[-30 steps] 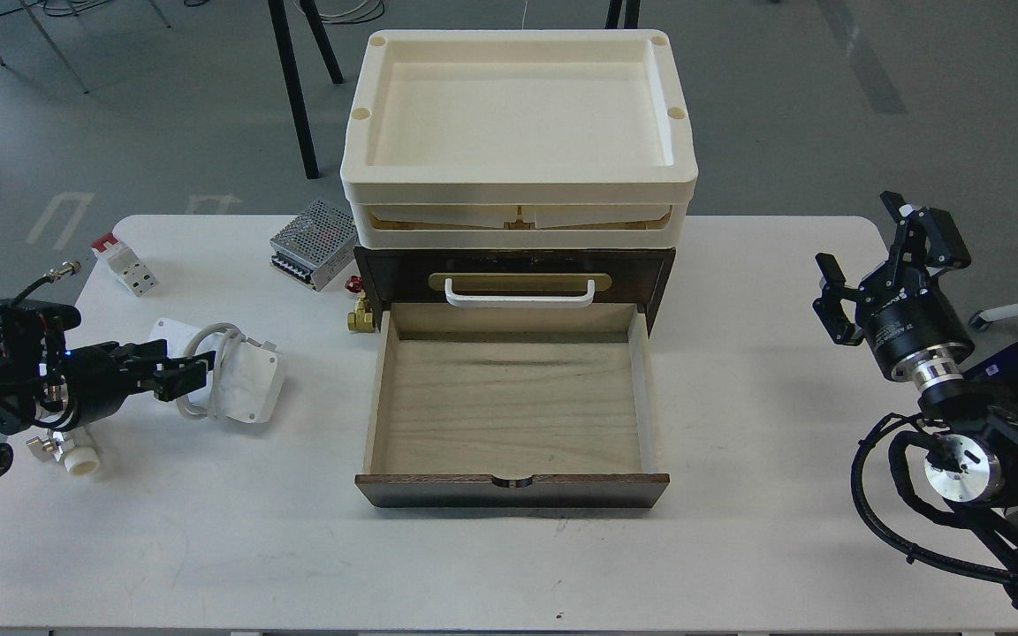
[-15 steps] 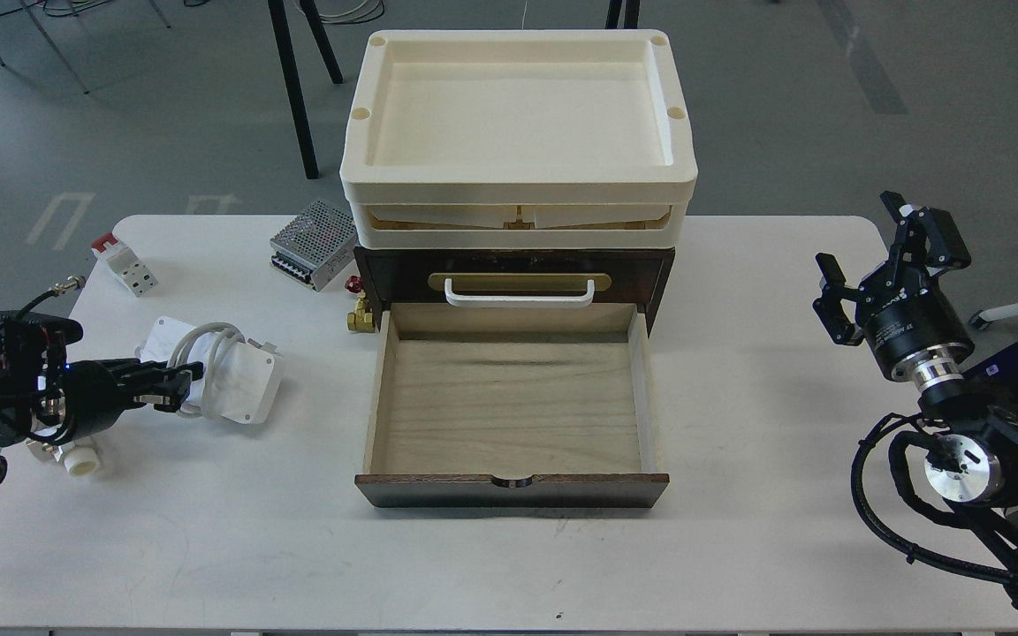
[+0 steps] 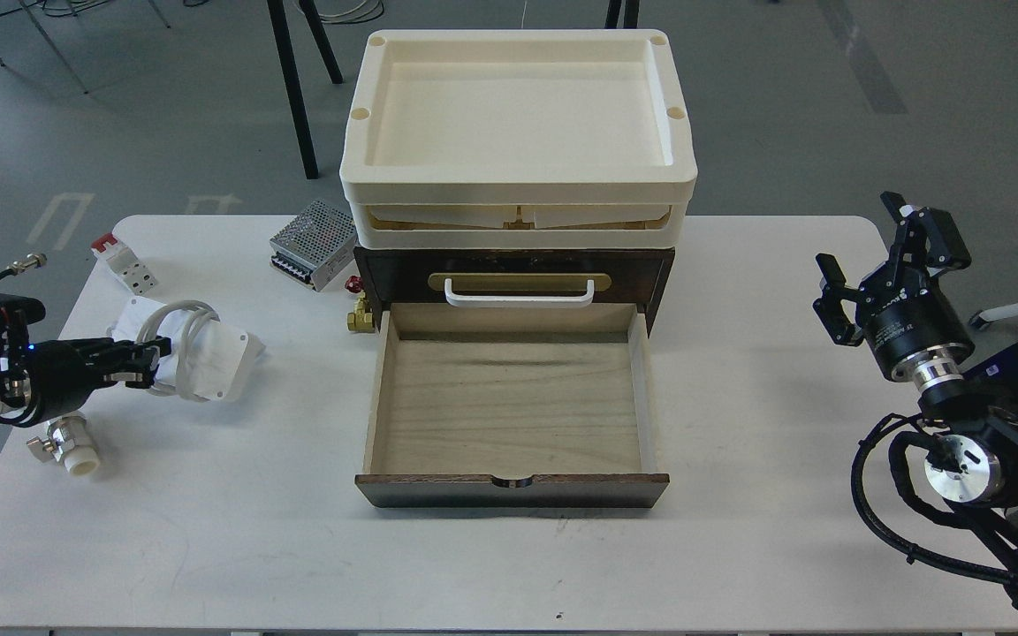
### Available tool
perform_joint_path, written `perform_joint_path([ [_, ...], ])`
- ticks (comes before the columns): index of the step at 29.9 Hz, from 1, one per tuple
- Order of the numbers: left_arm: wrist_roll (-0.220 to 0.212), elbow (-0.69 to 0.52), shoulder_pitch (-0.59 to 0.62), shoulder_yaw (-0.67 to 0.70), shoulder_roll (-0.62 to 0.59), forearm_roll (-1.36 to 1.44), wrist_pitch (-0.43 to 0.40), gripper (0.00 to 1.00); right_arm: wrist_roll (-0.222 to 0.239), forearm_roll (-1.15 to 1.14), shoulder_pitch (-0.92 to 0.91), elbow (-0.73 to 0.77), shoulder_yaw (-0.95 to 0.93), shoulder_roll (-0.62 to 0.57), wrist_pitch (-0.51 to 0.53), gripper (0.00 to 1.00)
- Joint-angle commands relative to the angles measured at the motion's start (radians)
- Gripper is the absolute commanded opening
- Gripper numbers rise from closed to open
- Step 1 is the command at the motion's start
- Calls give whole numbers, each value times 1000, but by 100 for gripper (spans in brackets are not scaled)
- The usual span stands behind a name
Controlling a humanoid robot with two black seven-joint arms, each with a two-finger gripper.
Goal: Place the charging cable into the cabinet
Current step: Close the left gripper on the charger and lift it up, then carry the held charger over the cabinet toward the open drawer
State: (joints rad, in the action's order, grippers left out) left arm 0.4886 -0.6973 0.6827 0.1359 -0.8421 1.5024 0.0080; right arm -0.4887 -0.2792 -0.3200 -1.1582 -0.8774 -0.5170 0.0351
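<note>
- Head view shows the charging cable (image 3: pixel 200 358), a flat white adapter with its pale cord looped round the middle, on the left part of the desk (image 3: pixel 509 565), well to the left of the cabinet (image 3: pixel 513 265).
- The left gripper (image 3: pixel 140 369) lies low and slanting down towards the desk, its tips at the cord loop on the adapter's left edge; it looks clenched on the charging cable, though the dark fingers are hard to separate.
- The step in hand, as I judge it, is the pick-up: the cable is gripped but not yet inside the cabinet.
- The next move calls for lifting the adapter over the drawer's left wall, carrying it rightwards, and letting go above the pale wood floor; the loose cord could snag on that wall.
- The drawer (image 3: pixel 509 411) stands pulled fully out towards the front, and nothing lies in it.
- The cream tray top (image 3: pixel 518 115) on the cabinet also holds nothing.
- The right gripper (image 3: pixel 880 261) hangs raised at the far right, fingers spread apart and holding nothing.
- Around the cable: a white-and-red breaker block (image 3: pixel 125 265) behind it, a perforated silver power supply (image 3: pixel 315 243) near the cabinet's left corner, a small brass valve (image 3: pixel 359 316) touching or just beside the cabinet, and a white fitting (image 3: pixel 72 450) near the left arm.
</note>
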Motion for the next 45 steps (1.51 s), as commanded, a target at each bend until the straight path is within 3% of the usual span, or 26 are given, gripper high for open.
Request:
perform_joint_path([
  [1,0,-4,1,68,-29,-80,-6,0,0,0,1,0,0,0,0,99],
  [8,0,-2,9,212,-64,-281,-54,0,0,0,1,0,0,0,0,99],
  [20,0,-33,162,540,-107,-568,-339,0,0,0,1,0,0,0,0,99],
  [25,0,-184,247,593,-141,-568,-419,1,0,0,1,0,0,0,0,99],
  [34,0,-646,334,591,-190,-559,-427,1,0,0,1,0,0,0,0,99],
  [38,0,-743,337,581,-175,-484,-428,1,0,0,-1,0,0,0,0,99],
  [45,0,-777,321,453,-71,-295,-459,2,0,0,1,0,1,0,0,99],
])
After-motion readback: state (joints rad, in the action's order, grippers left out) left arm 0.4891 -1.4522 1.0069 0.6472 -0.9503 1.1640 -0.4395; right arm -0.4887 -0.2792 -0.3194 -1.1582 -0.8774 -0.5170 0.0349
